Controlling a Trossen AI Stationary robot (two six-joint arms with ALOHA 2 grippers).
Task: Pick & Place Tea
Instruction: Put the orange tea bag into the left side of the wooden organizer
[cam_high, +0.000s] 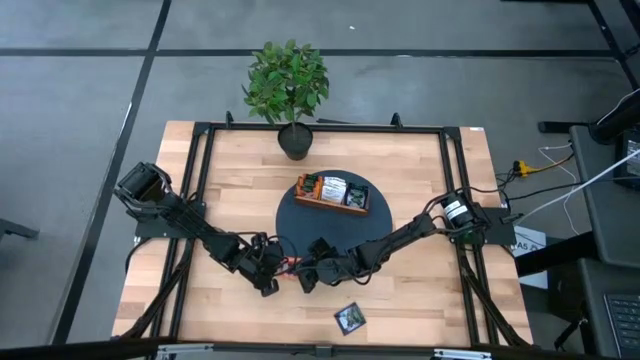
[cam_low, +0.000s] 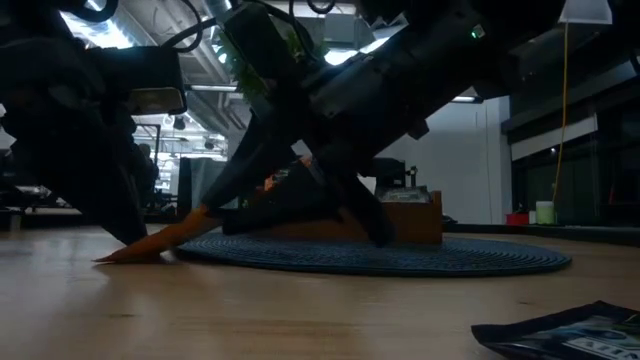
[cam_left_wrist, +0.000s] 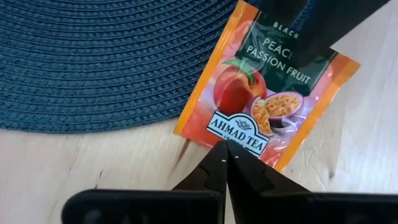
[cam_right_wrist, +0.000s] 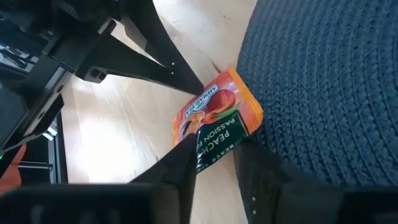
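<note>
Gripping the small flat orange peach-and-passion-fruit tea sachet (cam_left_wrist: 267, 87) from two sides, we've got both arms meeting at the near edge of the round dark-blue woven mat (cam_high: 330, 222). Left gripper (cam_left_wrist: 226, 148) has its fingers pinched fully together w/ their tips on the sachet's white-label edge, pinning that edge to the light wooden tabletop (cam_high: 420, 300); whether it truly clamps the foil or just presses it, we can't tell. Right gripper (cam_right_wrist: 214, 152) is about a quarter open, its two dark fingers straddling the sachet's opposite, dark-green end, foil sitting between them but not clearly squeezed yet. Sachet lies half on the mat's rim, half on the wood, tilted up slightly in the low view. To do this step well, we'd judge: bring the right fingers in square across the green end, deep enough to bite foil not just its corner, and confirm grip before the left tips let go, else it slips flat again. Long brown wooden tray (cam_high: 332, 192) w/ other sachets sits on the mat beyond both fingers; one dark sachet (cam_high: 350, 317) lies apart on the wood.
</note>
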